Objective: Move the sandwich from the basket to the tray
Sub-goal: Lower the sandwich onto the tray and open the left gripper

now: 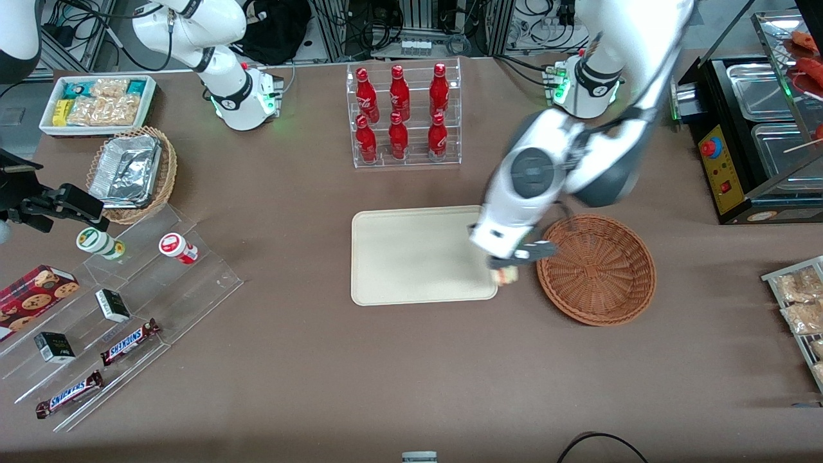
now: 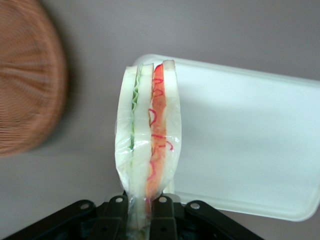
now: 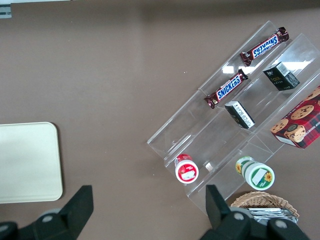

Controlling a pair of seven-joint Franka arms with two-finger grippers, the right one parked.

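The gripper (image 2: pixel 140 212) is clamped on one end of the sandwich (image 2: pixel 147 135), holding it in the air over the tray (image 1: pixel 411 257) edge nearest the basket (image 1: pixel 598 270). In its clear wrap it looks light, soft and a bit slippery, so I'd judge a gentle pinch across the bread faces safest; squeezing harder would crush the filling.

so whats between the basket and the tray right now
The sandwich, clamped in the gripper, hangs over the gap between basket and tray, per the front view.
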